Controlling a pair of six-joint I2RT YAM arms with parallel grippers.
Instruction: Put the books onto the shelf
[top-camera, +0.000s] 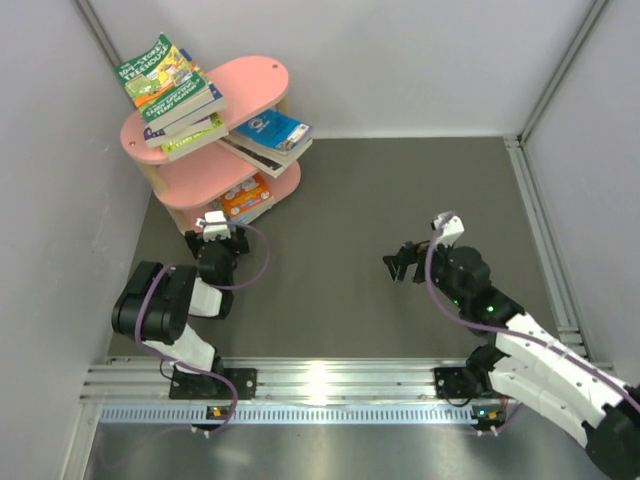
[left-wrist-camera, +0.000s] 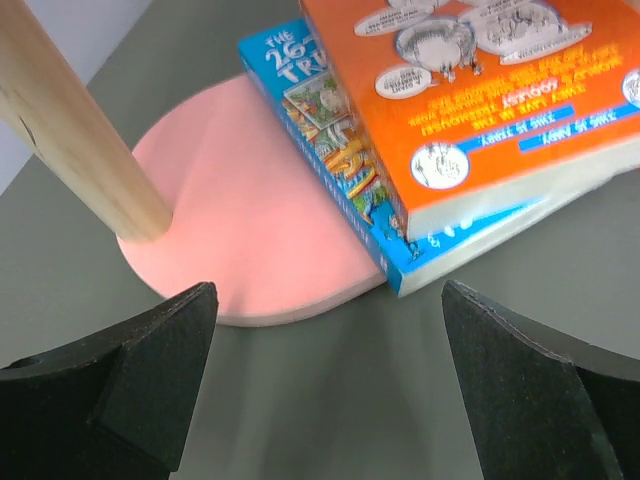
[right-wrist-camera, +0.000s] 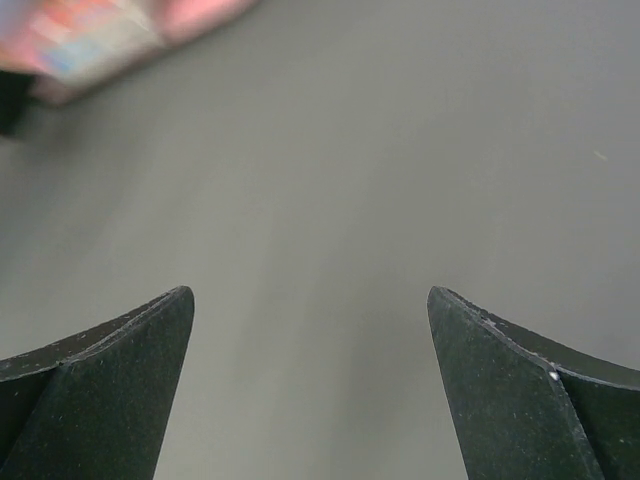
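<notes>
The books (top-camera: 160, 72) sit stacked on the shelf (top-camera: 255, 85). The left gripper (left-wrist-camera: 328, 292) gapes empty beside its bottom board. The right gripper (right-wrist-camera: 310, 292) gapes empty too.

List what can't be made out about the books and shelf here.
- Top view: lowest-tier books mostly hidden under the shelf's upper boards.
- Left wrist: orange book cut off by the top and right edges.
- Right wrist: book at top left blurred, cover unreadable.

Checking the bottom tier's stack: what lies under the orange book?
A blue book lies directly under the orange book, on the pink bottom board. Most of the blue cover is hidden by the orange one.
</notes>
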